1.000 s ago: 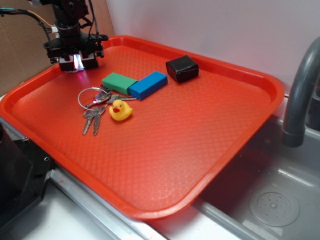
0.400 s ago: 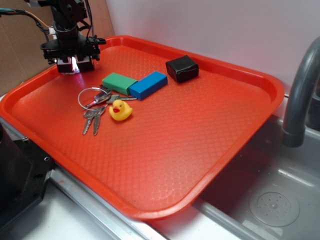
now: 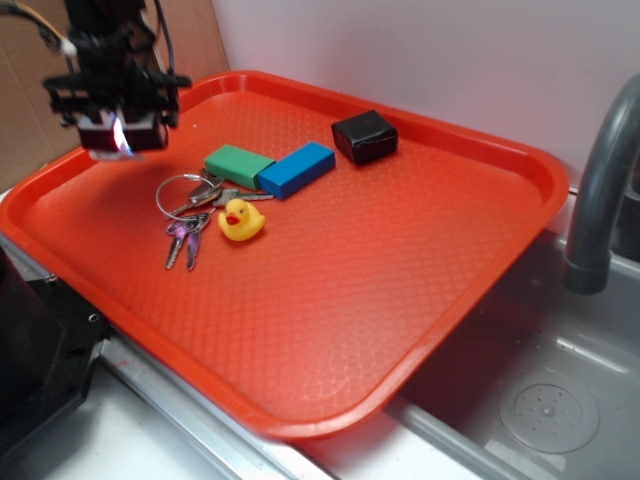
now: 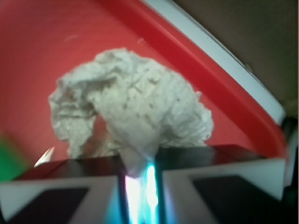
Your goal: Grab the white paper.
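The hand [image 3: 112, 135] hung above the tray's [image 3: 420, 300] far-left corner, pinched narrowly on a bottom fold of the paper [image 4: 131, 116]. With so little tissue caught, the wad could have slipped free or torn, dropping back near the keys [image 3: 188, 215].

The arm [image 3: 105, 40] is black, with thin dark cables looping beside it and an orange-tipped wire at its upper left. Its claw [image 3: 117, 133] has black fingers [image 4: 70, 186] with white faces and a bright bluish-white glow between them.
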Robot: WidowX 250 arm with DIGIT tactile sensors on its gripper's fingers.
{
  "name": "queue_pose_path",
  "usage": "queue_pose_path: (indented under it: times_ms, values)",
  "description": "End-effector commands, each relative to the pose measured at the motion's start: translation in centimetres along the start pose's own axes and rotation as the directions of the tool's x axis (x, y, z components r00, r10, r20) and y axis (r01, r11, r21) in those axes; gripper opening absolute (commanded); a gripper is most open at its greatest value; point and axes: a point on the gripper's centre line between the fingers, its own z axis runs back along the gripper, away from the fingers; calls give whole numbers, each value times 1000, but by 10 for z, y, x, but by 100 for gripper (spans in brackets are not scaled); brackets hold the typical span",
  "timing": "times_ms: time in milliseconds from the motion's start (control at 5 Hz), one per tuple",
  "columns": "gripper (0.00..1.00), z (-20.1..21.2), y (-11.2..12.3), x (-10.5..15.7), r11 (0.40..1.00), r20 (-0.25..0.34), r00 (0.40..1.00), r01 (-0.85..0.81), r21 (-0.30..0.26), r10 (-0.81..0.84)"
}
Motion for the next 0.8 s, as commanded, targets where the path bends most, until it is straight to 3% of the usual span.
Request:
queue_pose_path:
  times_ms: [0, 200, 400, 600]
  values:
    - [0, 126, -2, -32, 954, -53, 971, 216, -210, -231]
    - [0, 146, -5, -37, 925, -106, 952, 246, -290, -287]
    - [0, 143, -7, -40, 921, -139, 949, 230, -315, -284]
    - [0, 138, -6, -37, 927, -118, 953, 236, -290, -279]
